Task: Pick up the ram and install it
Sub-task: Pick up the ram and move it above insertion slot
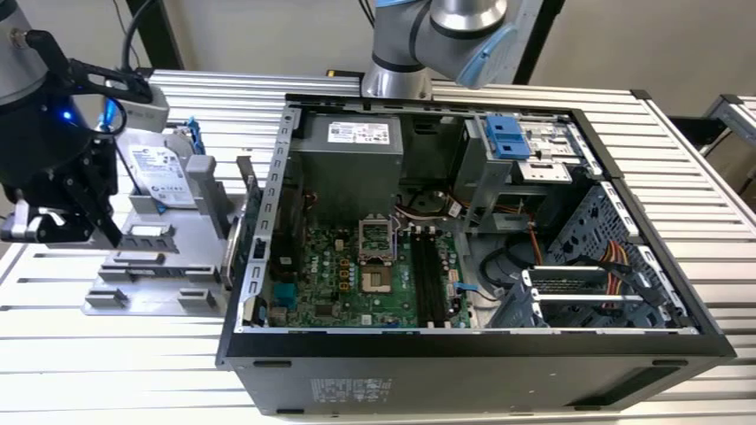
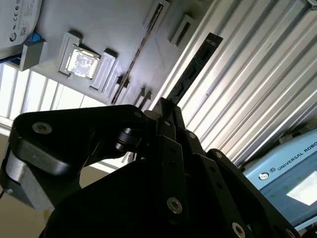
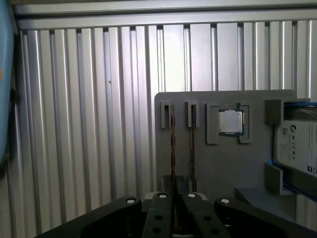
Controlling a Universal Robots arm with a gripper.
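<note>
Table: one slatted metal table [image 1: 119, 372]. It carries everything at a single working height.

Computer case: one [image 1: 473, 376], lying on its side with the panel off. This turns the inside upward, so it can be reached from above.

Arm: one [image 1: 42, 124], at the exterior view's left, over the holder end of the table rather than over the case.

Motherboard: one green board [image 1: 343, 274], flat on the floor of the case. Long dark slots [image 1: 428, 274] run beside the processor socket and are likely where a stick seats. I cannot count them.

Holder: one grey holder [image 3: 223, 168], just beside the case. Its raised blocks keep each part in a fixed pose for grasping.

Hard drive: one [image 1: 159, 173], propped tilted on its edge at the holder's far end.

Claw: one [image 2: 167, 105]. Its fingers are drawn almost together and pinch the ram across its thin faces, which suits so narrow a part.

Ram: two sticks in all.
- The ram [image 2: 194, 67] is in the claw and juts out from between the fingertips, showing its flat face in the second wrist view. By my reading it hangs over the holder, clear of its blocks, and well apart from the board.
- The second stick [image 3: 193, 144] stands on its long edge between two slotted blocks, top edge up, ready for a pinch from above.

Processor chip: one [image 3: 231, 121], lying flat in a pocket between the stick blocks and the hard drive.
</note>
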